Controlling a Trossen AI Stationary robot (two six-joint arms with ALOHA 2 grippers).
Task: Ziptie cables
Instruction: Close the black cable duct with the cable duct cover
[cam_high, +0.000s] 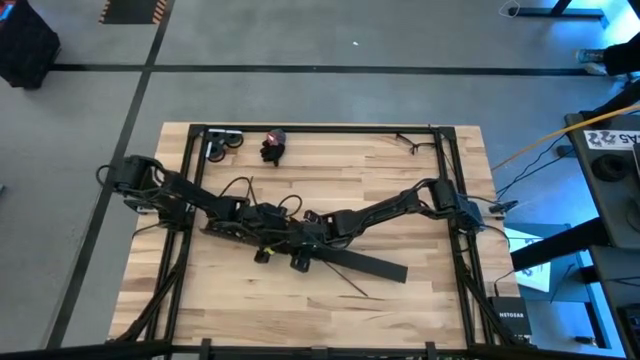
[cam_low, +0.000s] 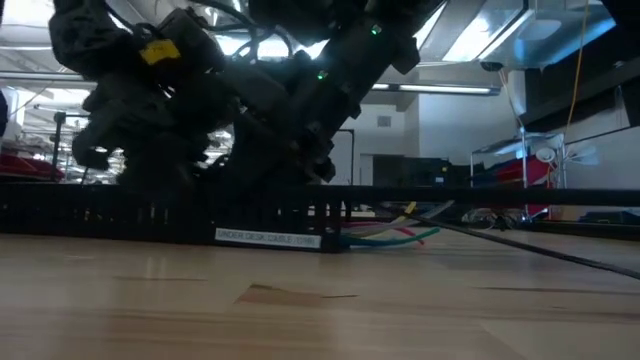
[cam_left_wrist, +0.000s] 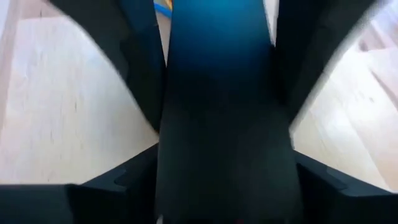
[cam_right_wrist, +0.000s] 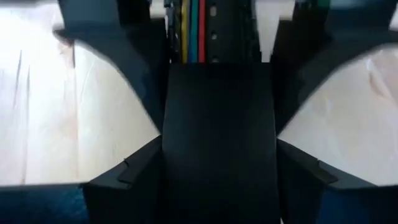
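Both grippers met near the desk's (cam_high: 420, 200) middle, the left gripper (cam_high: 262, 232) and right gripper (cam_high: 300, 240) each grasping the long black slotted bar (cam_right_wrist: 217, 137) between their fingers, while the cables (cam_right_wrist: 191, 31) ran lengthwise along it just ahead of the right fingers.

cables (cam_right_wrist: 191, 30) mostly hidden under black bar (cam_right_wrist: 217, 143) (both wrist views blurred)

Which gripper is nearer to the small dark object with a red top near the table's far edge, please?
Left. The left gripper sits almost directly below the small dark object with a red top in the high view, at mid-table; the right gripper is beside it, slightly farther to the right.
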